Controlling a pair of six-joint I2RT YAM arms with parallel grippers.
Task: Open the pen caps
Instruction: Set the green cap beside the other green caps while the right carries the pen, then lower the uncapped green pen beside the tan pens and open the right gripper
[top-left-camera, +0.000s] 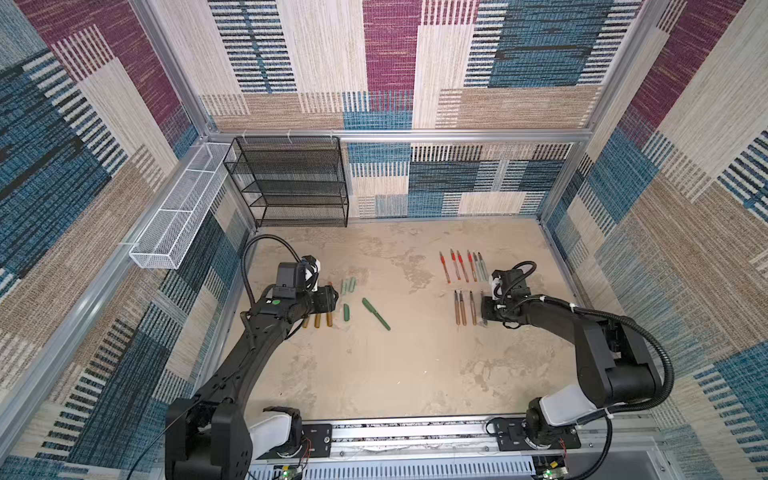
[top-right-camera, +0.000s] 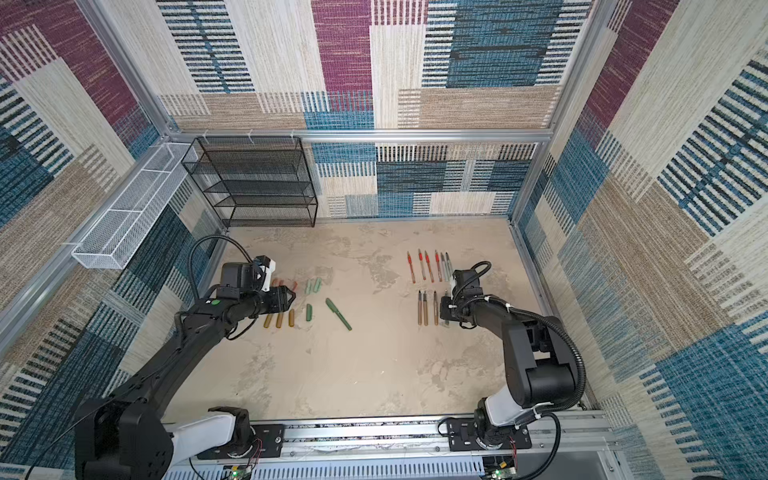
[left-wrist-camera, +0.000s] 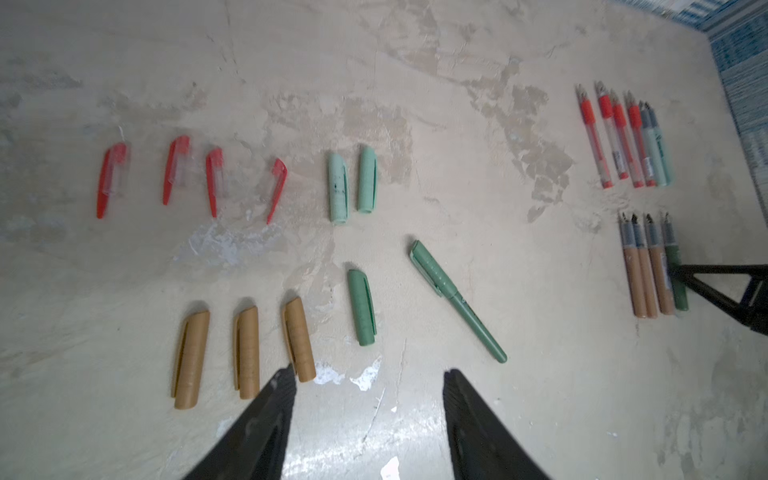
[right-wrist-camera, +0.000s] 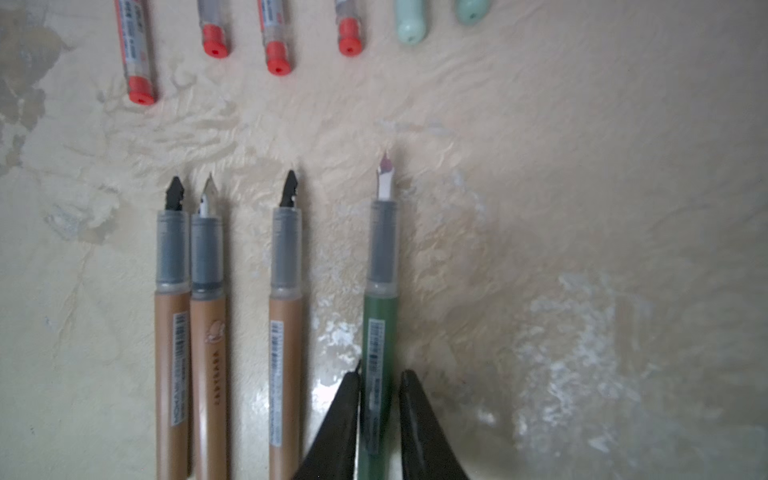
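Observation:
In the left wrist view the pen caps lie loose on the table: several red ones (left-wrist-camera: 112, 178), two pale mint (left-wrist-camera: 353, 185), three bronze (left-wrist-camera: 247, 353) and one dark green (left-wrist-camera: 361, 307). A dark green pen (left-wrist-camera: 457, 299) still wears its cap (left-wrist-camera: 426, 266). My left gripper (left-wrist-camera: 369, 376) hangs open and empty high above the table. My right gripper (right-wrist-camera: 382, 374) straddles the uncapped dark green barrel (right-wrist-camera: 380, 324), which lies on the table; the jaws are slightly parted, with a gap on one side.
Three uncapped bronze barrels (right-wrist-camera: 286, 332) lie beside the green one, with red and mint barrels (top-left-camera: 461, 266) in a row beyond. A black mesh rack (top-left-camera: 291, 183) stands at the back left. A white mesh basket (top-left-camera: 178, 208) hangs on the left wall.

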